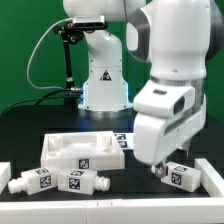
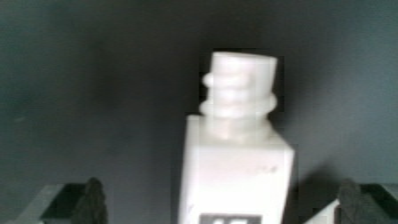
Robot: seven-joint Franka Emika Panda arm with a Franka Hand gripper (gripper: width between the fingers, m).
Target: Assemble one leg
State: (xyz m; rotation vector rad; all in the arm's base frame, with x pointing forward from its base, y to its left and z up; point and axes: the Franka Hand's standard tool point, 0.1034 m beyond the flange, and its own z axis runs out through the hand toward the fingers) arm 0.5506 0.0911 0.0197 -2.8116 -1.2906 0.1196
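Leg (image 2: 237,150) lies on the bench (image 1: 20,140) at the exterior view's right, between the spread fingers of the gripper (image 2: 222,200), so the grasp step seems in hand; next, closing squarely on its flat sides.

Glossy white Franka arm (image 1: 172,45) with rounded, bulbous joint housings, dark grey seams between segments, white domed base (image 1: 112,92) bearing a small triangular black-and-white sticker (image 1: 101,72), blocky white gripper (image 1: 157,170) body, two dark, blurred fingertips (image 2: 79,203)
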